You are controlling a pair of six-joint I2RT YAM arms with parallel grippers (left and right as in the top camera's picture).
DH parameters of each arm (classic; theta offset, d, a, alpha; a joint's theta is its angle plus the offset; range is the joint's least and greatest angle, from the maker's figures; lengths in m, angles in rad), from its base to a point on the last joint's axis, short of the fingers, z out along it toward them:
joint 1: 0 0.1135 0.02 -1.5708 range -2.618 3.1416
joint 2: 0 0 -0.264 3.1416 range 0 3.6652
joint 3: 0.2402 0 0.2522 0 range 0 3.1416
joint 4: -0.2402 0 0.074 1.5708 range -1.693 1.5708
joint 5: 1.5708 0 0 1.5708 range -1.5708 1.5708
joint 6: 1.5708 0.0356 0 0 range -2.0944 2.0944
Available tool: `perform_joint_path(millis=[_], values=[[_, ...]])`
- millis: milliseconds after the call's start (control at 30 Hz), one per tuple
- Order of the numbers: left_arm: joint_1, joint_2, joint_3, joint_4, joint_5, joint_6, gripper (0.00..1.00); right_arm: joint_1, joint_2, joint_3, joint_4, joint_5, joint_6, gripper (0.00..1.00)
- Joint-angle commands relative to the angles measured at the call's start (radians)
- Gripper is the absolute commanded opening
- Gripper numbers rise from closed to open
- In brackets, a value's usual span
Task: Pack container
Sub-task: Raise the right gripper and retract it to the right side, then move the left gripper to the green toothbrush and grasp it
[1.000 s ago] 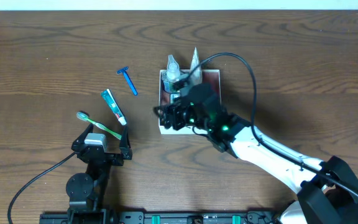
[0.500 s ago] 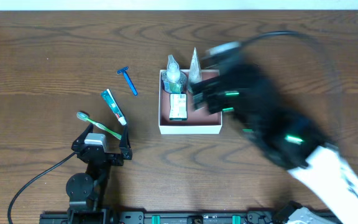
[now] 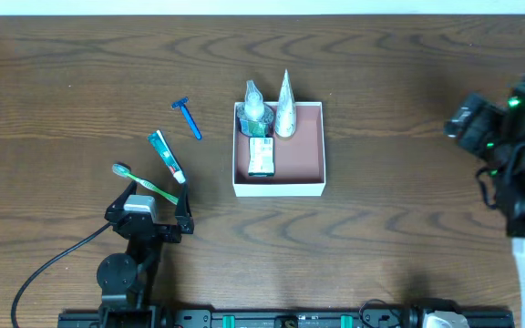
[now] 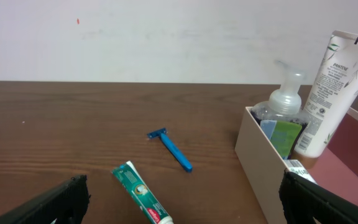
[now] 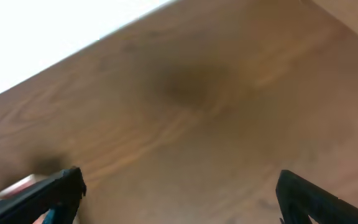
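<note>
The container (image 3: 279, 189), a white-walled box with a reddish-brown inside, stands mid-table. It holds a clear pump bottle (image 3: 254, 111), a white tube (image 3: 285, 109) and a green-and-white packet (image 3: 262, 156). A blue razor (image 3: 188, 118), a green toothpaste tube (image 3: 166, 155) and a green toothbrush (image 3: 144, 182) lie on the table to its left. My left gripper (image 3: 149, 214) is open and empty just in front of the toothbrush. In the left wrist view the toothpaste (image 4: 140, 193) lies between its fingers (image 4: 182, 205), with the razor (image 4: 173, 149) beyond and the container wall (image 4: 260, 162) to the right. My right gripper (image 3: 472, 123) is open and empty at the far right.
The right wrist view shows only blurred bare wood between the open fingers (image 5: 179, 193) and the table's far edge. The right half of the container's floor (image 3: 306, 150) is bare. The left arm's cable (image 3: 53, 264) trails over the front left of the table.
My right arm has swung from over the container to the far right edge of the table, leaving the green-and-white packet inside. The left arm has not moved.
</note>
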Motion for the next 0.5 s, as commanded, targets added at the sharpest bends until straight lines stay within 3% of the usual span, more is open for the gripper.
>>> perform_joint_path(millis=[0, 200, 467], values=[[0.003, -0.001, -0.018, -0.032, 0.017, 0.006, 0.98, -0.108, 0.028, -0.003, -0.026, -0.058, 0.048, 0.99], [0.003, -0.001, -0.018, -0.028, 0.018, -0.024, 0.98, -0.245, 0.101, -0.003, -0.078, -0.079, 0.047, 0.99], [0.003, 0.100, 0.138, -0.082, 0.077, -0.084, 0.98, -0.270, 0.177, -0.003, -0.116, -0.060, 0.047, 0.99]])
